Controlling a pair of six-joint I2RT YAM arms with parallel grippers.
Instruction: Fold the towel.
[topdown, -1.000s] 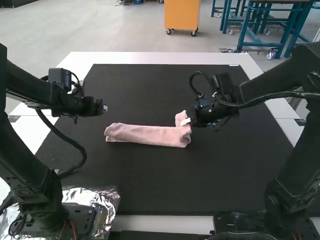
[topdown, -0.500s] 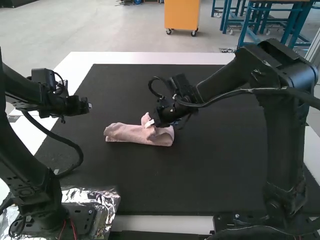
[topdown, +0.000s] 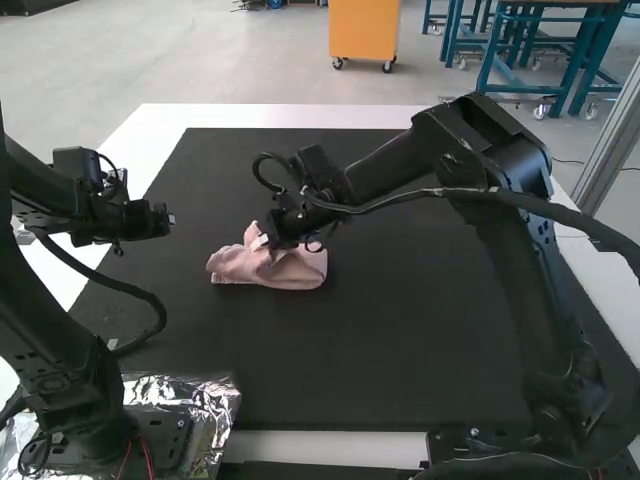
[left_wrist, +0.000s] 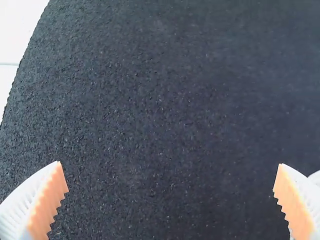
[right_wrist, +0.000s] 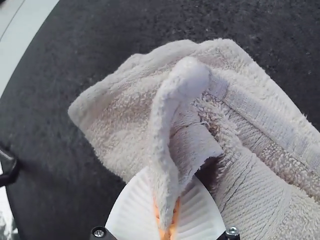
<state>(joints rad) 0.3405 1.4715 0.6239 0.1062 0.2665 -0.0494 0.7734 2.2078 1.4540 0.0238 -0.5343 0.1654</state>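
Desk (topdown: 300, 115) and black mat (topdown: 400, 350) lie under our pink towel (topdown: 292, 272), which sits rumpled and folded over itself, between the desk's centre and left edge. Nothing pins its far layers, so we could drag the whole bundle if we pull sideways, or leave a crooked fold if the pinched flap lands twisted. Our left claw (left_wrist: 170, 164), near the desk's left edge, is spread wide and empty. Our right claw (right_wrist: 170, 182) is closed on a raised flap of the towel.
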